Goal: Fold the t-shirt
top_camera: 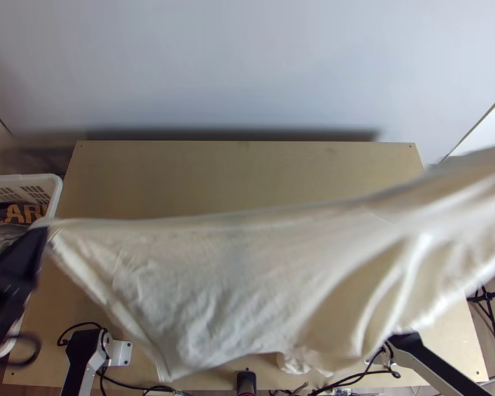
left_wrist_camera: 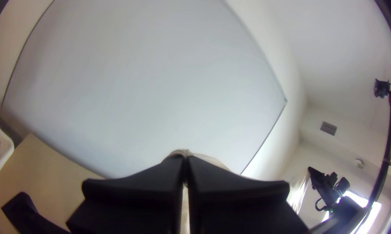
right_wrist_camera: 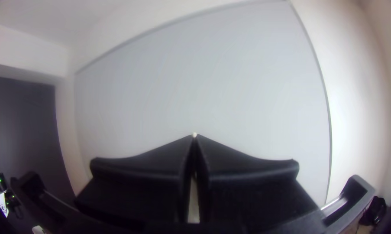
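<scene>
One pale t-shirt point(top_camera: 234, 277) hangs spread above the table point(top_camera: 247, 171), its long upper edge running crosswise between the left gripper point(left_wrist_camera: 185, 159), clamped on one end, and the right gripper point(right_wrist_camera: 194, 138), probably pinching the other; lowering should bring that line level.

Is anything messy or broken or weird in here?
I can't see anything spilled or broken. The t-shirt looks a bit funny, though: the left hand and right hand hold it stretched in the air over the table, and its upper edge looks crooked in the top view.
</scene>
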Robot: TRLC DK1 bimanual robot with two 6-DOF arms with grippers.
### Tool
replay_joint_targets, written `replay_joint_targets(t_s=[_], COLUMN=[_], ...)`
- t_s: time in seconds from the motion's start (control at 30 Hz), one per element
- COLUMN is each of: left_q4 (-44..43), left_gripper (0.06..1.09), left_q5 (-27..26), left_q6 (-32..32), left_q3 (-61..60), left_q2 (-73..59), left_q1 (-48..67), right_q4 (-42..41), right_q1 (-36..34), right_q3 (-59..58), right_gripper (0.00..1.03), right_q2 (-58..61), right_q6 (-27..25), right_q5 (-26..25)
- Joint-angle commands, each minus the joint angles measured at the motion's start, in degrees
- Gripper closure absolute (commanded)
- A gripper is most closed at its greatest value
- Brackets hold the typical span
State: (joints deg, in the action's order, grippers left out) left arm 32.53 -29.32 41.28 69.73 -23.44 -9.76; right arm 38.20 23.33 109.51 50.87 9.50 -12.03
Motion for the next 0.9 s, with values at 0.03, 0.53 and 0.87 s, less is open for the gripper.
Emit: replay_joint_targets(t_s=[0.03,0.53,0.87], left_q4=[-12.7,-44.9,-56.2], left_gripper=[1.05,1.05,1.05], left_q5=[0.1,8.1,15.3], left_q6=[-2.0,-7.1,-8.8], left_q3=[-19.9,-30.9,-17.3], left_q2=[-3.0,-36.8,-64.3], left_q1=[-1.1,2.6,5.8], right_q4=[-16.5,-56.0,-59.6], right_q1=[0.4,-4.6,-8.6], right_q3=[-29.8,-53.1,-34.8], right_gripper=[1.00,1.00,1.00], right_q2=[-0.9,25.2,50.6], right_q6=[0.4,1.0,-0.4], right_q5=[0.1,1.9,1.9])
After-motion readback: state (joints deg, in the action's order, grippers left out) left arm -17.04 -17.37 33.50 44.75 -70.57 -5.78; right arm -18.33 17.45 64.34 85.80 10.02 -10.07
